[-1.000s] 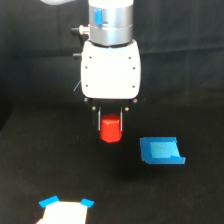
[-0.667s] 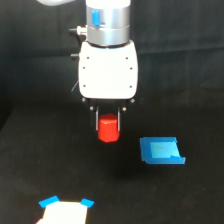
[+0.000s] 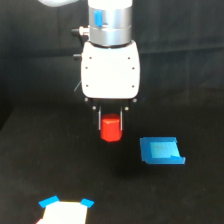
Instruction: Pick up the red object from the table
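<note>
The red object (image 3: pixel 111 128) is a small bright red-orange block held between the fingers of my gripper (image 3: pixel 111 131). The gripper is shut on it. The block hangs clear above the black table (image 3: pixel 60 165), with a faint shadow below it. The white gripper body (image 3: pixel 110 69) and the silver wrist sit above it in the middle of the exterior view.
A flat blue piece (image 3: pixel 161 150) lies on the table to the exterior view's right of the gripper. A white piece with blue corners (image 3: pixel 65 210) sits at the bottom edge, toward the exterior view's left.
The gripper has not risen with the red block in it, so the block still hangs about as high above the table. The blue piece has not moved.
</note>
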Motion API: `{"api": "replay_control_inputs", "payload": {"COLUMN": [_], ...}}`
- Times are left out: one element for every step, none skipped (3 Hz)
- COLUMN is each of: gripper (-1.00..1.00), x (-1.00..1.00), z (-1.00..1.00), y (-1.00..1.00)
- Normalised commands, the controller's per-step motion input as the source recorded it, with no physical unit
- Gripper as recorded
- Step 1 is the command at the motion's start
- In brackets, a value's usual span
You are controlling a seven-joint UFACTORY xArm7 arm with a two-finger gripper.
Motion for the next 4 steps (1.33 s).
{"api": "replay_control_inputs", "payload": {"gripper": [-1.00, -0.71, -0.40, -1.00], "x": [-0.33, 0.10, 0.04, -0.20], "z": [1.00, 0.18, 0.11, 0.22], "y": [-0.04, 0.16, -0.10, -0.36]}}
